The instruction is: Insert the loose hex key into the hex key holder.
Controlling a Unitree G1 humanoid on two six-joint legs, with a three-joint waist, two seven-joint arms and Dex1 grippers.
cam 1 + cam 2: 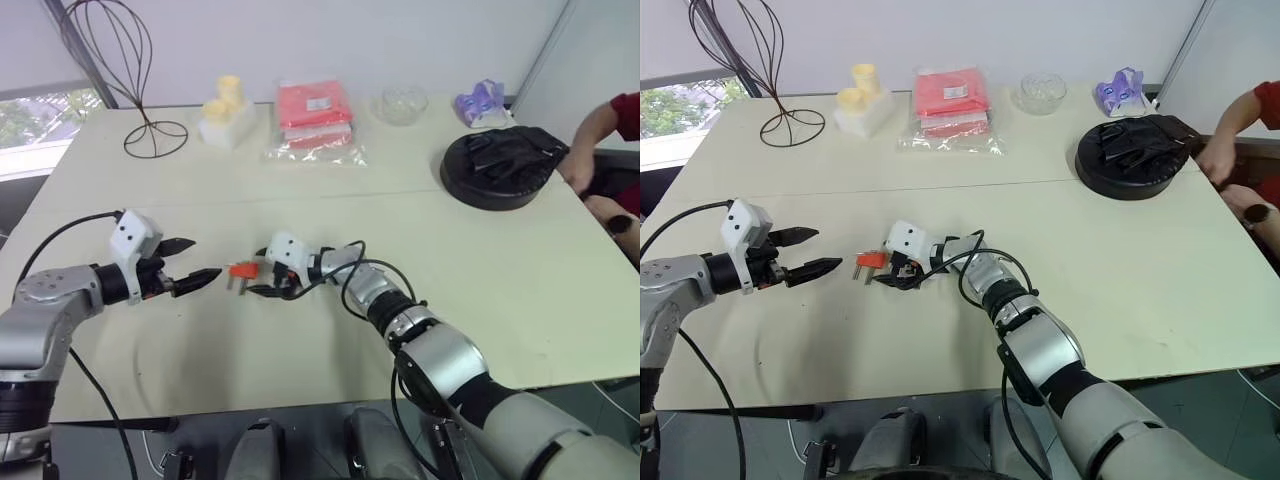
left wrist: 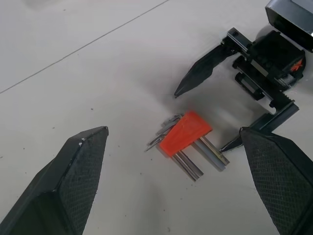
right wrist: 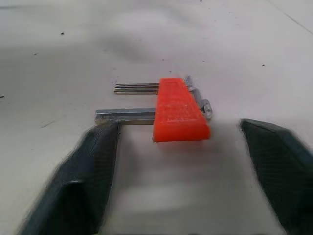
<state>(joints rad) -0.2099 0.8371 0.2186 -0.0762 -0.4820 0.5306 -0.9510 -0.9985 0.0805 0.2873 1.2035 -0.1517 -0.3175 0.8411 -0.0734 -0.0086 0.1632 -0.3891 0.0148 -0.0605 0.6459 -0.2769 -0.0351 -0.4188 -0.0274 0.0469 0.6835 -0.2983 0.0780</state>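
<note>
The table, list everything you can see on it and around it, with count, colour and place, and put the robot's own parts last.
Hex key holder: one, orange-red, metal keys sticking out, lying between the grippers.
Wire stand: one, dark, far left.
Foam block with cups: one, pale yellow, far edge.
Packet: one, red in clear plastic, far middle.
Glass bowl: one, clear, far edge.
Purple item: one, far right.
Round disc: one, black, right.
Table: one, cream.
Person's arm: red sleeve, right edge.
Left gripper: black, open.
Right gripper: black, open around holder.

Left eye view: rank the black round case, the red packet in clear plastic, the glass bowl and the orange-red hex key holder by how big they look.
1. Black round case.
2. Red packet, slightly smaller; it lies farther back, so these two are close.
3. Glass bowl.
4. Hex key holder, smallest, though nearest the camera.
</note>
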